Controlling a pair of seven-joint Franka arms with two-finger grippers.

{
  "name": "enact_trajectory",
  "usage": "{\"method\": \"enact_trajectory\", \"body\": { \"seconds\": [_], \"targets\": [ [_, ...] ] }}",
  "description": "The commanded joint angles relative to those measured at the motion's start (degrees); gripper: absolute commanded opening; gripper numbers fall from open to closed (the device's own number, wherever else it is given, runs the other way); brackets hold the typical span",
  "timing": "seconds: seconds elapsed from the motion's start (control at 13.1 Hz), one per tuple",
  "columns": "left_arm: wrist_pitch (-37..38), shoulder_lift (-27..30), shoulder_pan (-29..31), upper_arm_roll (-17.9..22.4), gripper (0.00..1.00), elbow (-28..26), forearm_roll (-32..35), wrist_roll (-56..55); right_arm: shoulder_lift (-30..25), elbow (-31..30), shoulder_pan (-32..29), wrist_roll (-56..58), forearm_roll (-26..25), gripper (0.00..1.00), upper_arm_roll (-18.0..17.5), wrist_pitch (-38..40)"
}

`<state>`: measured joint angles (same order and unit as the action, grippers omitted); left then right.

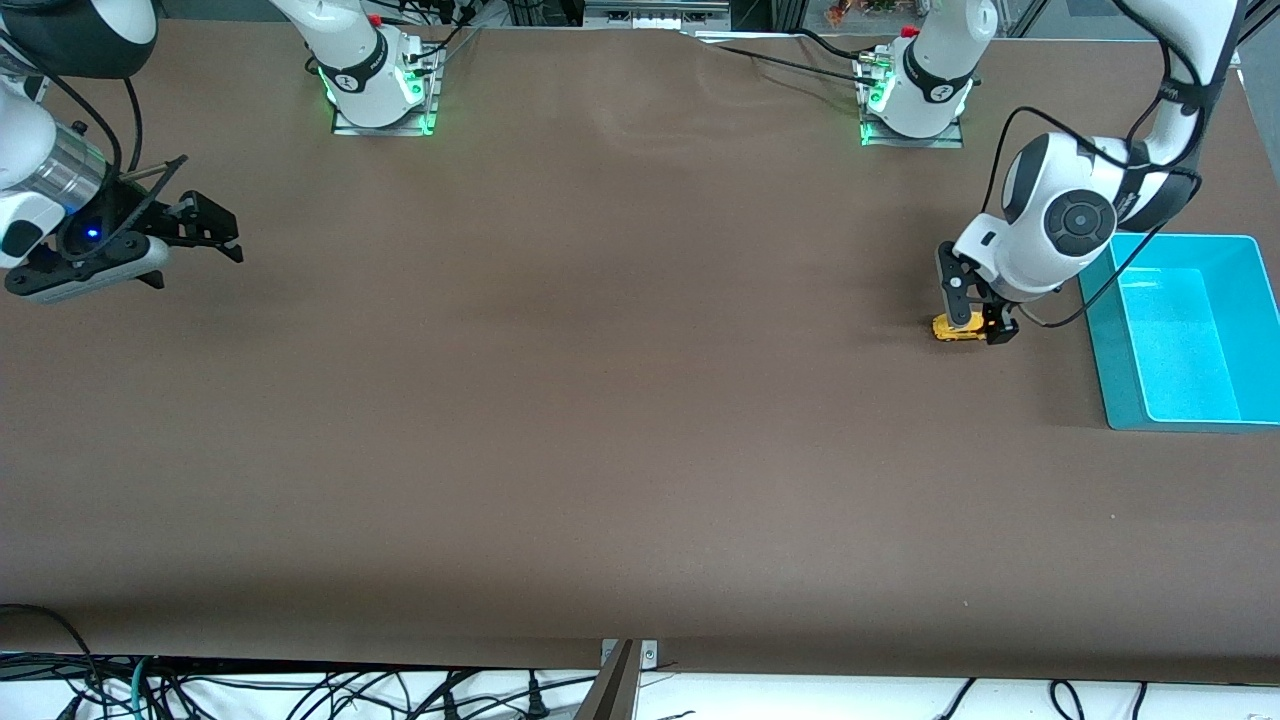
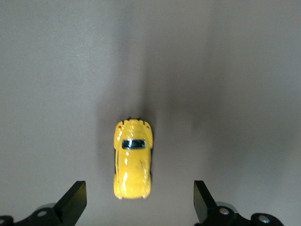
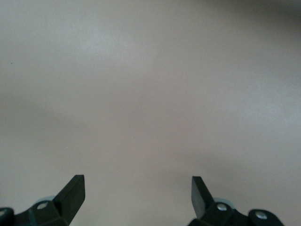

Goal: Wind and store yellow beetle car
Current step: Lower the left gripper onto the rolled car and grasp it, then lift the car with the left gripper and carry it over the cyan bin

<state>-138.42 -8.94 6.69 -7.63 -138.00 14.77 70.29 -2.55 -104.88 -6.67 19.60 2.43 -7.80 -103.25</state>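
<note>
Left tool hangs wide open right over the yellow beetle car on the tabletop, car's long axis running twelve-to-six between its fingers; right tool waits open, well apart

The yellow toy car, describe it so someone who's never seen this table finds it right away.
Start at the turquoise bin at the left arm's end of the table. Beside it, under the open left gripper, sits the yellow beetle car, the only yellow thing on the brown tabletop.
</note>
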Motion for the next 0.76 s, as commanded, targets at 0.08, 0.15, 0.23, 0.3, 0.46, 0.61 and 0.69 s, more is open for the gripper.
{"method": "enact_trajectory", "body": {
  "seconds": [0.08, 0.15, 0.23, 0.3, 0.46, 0.61, 0.69],
  "targets": [
    [-8.35, -5.29, 1.48, -0.11, 1.00, -0.87, 1.49, 1.07, 1.06, 2.31, -0.63, 0.26, 0.73, 1.00, 1.29, 3.93],
    [-8.36, -5.12, 2.26, -0.02, 1.00, -0.87, 1.49, 1.42, 1.58, 2.23, -0.63, 0.35, 0.73, 1.00, 1.30, 4.02],
    [-8.36, -5.30, 3.49, -0.19, 1.00, -0.87, 2.36, 2.21, 2.46, 2.57, -0.63, 0.35, 0.91, 1.00, 1.30, 3.94],
    [-8.53, -5.73, 4.20, -0.28, 1.00, -0.87, 3.59, 2.39, 2.73, 2.75, -0.46, 0.35, 1.17, 1.00, 1.30, 3.85],
    [-10.89, -7.14, 4.73, -0.20, 1.00, -0.96, 4.21, 2.48, 3.69, 2.93, -0.10, 0.52, 0.73, 1.00, 1.12, 3.58],
    [-13.35, -9.42, 5.52, -0.28, 0.98, -0.87, 7.27, 2.39, 5.88, 3.54, -0.36, 0.44, 1.25, 1.00, 1.21, 3.41],
    [-14.84, -9.69, 5.52, -0.28, 0.80, -0.87, 8.68, 2.74, 6.59, 3.63, -0.63, 0.44, 1.17, 1.00, 1.38, 3.58]
  ]
}}
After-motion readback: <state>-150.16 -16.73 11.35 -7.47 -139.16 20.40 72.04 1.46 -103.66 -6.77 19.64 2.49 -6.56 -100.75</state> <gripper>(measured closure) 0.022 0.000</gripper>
